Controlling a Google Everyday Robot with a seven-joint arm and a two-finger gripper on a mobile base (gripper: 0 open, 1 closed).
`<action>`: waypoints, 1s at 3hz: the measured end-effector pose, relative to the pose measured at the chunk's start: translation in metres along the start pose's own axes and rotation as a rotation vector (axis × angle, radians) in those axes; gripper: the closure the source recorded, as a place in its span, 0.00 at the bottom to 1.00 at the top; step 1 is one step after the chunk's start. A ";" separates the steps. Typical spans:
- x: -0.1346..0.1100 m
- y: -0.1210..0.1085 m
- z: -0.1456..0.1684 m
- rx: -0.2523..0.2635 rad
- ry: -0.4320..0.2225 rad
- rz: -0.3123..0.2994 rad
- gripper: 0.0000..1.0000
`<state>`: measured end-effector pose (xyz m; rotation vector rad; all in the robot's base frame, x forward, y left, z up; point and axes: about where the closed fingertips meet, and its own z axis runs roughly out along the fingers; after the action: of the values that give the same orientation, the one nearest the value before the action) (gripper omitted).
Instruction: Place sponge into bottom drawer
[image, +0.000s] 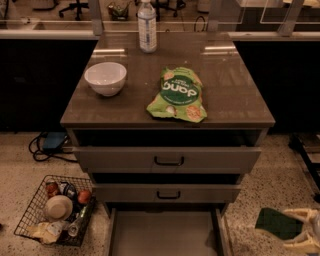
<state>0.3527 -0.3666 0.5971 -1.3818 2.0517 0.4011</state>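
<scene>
The sponge (276, 223), a dark green block, is at the lower right, held high above the floor to the right of the cabinet. My gripper (287, 228) comes in from the right edge, its pale fingers (301, 215) shut on the sponge's right end. The bottom drawer (165, 234) is pulled out at the bottom centre, showing a flat grey floor with nothing in it. The sponge is to the right of the drawer's right wall (220, 231) and outside it.
On the cabinet top are a white bowl (105, 77), a green snack bag (177, 95) and a water bottle (146, 25). Two upper drawers with black handles (169, 160) stand slightly open. A wire basket (55, 210) of items sits on the floor at the left.
</scene>
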 end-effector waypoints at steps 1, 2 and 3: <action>0.033 0.025 0.056 -0.075 -0.018 0.006 1.00; 0.052 0.052 0.115 -0.176 -0.060 0.008 1.00; 0.056 0.083 0.173 -0.281 -0.115 0.008 1.00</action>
<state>0.3198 -0.2757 0.4221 -1.4737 1.9625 0.7793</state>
